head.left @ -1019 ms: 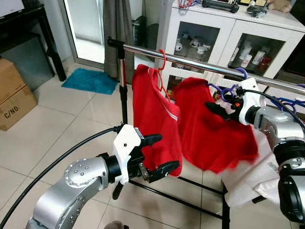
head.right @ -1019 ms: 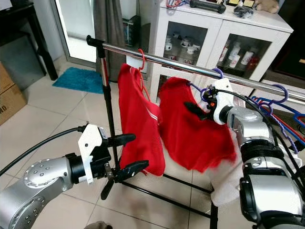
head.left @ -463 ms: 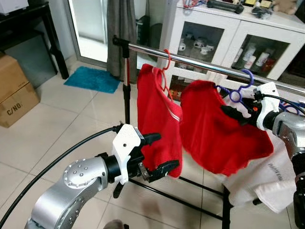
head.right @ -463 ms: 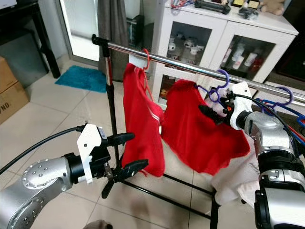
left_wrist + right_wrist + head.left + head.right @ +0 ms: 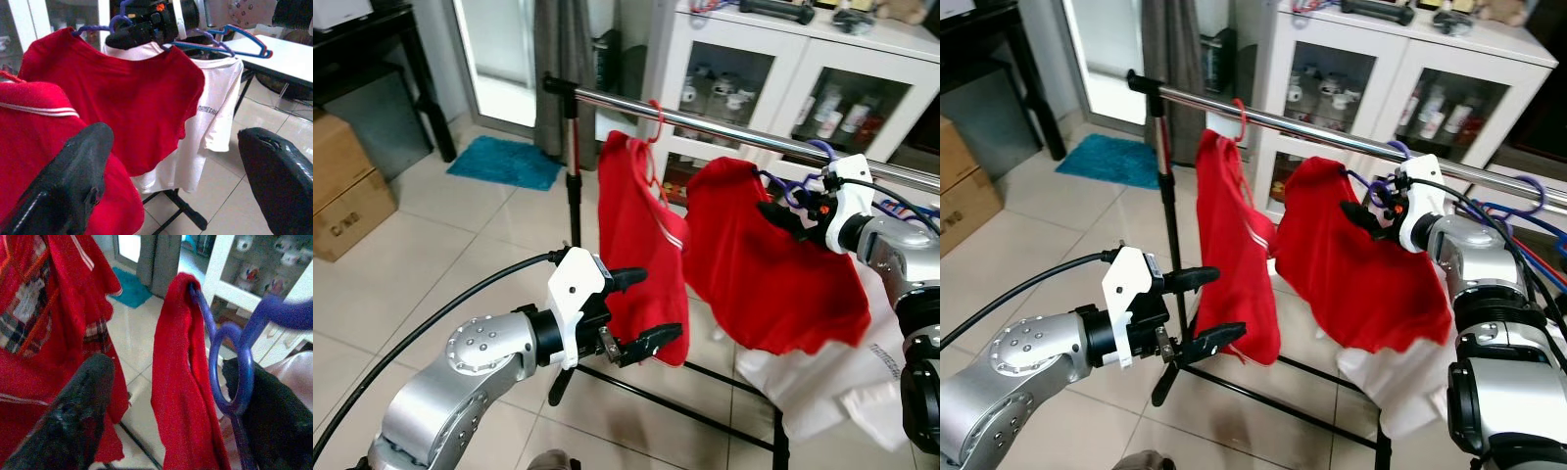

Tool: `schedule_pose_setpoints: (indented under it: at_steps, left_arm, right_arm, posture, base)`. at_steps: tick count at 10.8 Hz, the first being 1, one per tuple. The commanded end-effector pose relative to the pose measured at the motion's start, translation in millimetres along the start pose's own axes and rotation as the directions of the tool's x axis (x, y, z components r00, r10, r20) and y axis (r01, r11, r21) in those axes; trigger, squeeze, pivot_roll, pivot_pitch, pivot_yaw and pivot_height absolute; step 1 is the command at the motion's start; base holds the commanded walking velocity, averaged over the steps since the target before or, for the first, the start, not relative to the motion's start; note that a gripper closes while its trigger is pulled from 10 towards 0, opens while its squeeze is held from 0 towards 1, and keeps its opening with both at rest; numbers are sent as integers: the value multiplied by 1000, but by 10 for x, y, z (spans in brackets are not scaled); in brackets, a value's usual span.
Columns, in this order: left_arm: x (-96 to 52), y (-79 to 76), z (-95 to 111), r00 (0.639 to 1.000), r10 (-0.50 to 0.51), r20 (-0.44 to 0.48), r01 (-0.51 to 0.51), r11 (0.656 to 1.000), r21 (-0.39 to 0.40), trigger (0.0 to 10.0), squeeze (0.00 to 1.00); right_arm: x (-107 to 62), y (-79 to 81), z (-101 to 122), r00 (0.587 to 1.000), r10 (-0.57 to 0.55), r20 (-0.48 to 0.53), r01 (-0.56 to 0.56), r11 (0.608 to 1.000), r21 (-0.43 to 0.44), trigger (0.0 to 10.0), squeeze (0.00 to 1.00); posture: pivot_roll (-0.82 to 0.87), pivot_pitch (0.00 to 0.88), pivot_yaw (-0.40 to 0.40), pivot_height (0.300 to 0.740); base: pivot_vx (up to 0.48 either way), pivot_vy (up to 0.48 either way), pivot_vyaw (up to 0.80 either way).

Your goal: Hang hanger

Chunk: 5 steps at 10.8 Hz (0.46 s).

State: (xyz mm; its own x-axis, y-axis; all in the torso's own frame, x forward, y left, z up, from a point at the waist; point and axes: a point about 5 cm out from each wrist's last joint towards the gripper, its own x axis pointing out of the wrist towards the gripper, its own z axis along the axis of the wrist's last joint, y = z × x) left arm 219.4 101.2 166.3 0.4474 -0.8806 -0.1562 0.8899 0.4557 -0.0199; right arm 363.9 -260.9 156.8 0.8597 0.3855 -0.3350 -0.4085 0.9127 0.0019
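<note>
A chrome rail [image 5: 724, 127] crosses the view on a black stand. A purple hanger [image 5: 264, 313] carries a red garment [image 5: 773, 284], and its hook sits at the rail. My right gripper [image 5: 773, 208] is at the hanger's neck just under the rail. Its fingers stand apart, with the neck lying against one finger [image 5: 274, 401]. Lower down, my left gripper [image 5: 658, 305] is open beside the hem of another red shirt [image 5: 636, 235]. That shirt hangs from a red hanger [image 5: 651, 113] and the gripper holds nothing.
A white shirt [image 5: 822, 382] and blue hangers [image 5: 911, 211] hang further right on the rail. A white glass-door cabinet [image 5: 773, 69] stands behind. A cardboard box [image 5: 347, 196] and a teal mat [image 5: 504, 162] lie to the left. The rack's black base bar [image 5: 705, 411] runs along the floor.
The right gripper barely moved, and the purple hanger's hook is still at the rail. The left arm barely moved.
</note>
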Motion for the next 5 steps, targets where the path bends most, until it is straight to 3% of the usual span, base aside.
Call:
schedule_pose_setpoints:
  at_steps: [1, 5]
  left_arm:
    - [-7, -18, 17, 1000, -3, 6, 3, 1000, 7, 10000, 984]
    - [-1, -8, 25, 1000, -2, 3, 2, 1000, 11, 10000, 984]
  right_arm:
    - [2, -15, 46, 1000, -4, -3, 4, 1000, -11, 0, 0]
    - [25, -30, 65, 1000, -22, -1, 22, 1000, 14, 0, 0]
  posture:
    - [161, 44, -67, 740]
    - [160, 43, -62, 740]
  base:
    - [0, 0, 0]
    - [0, 0, 0]
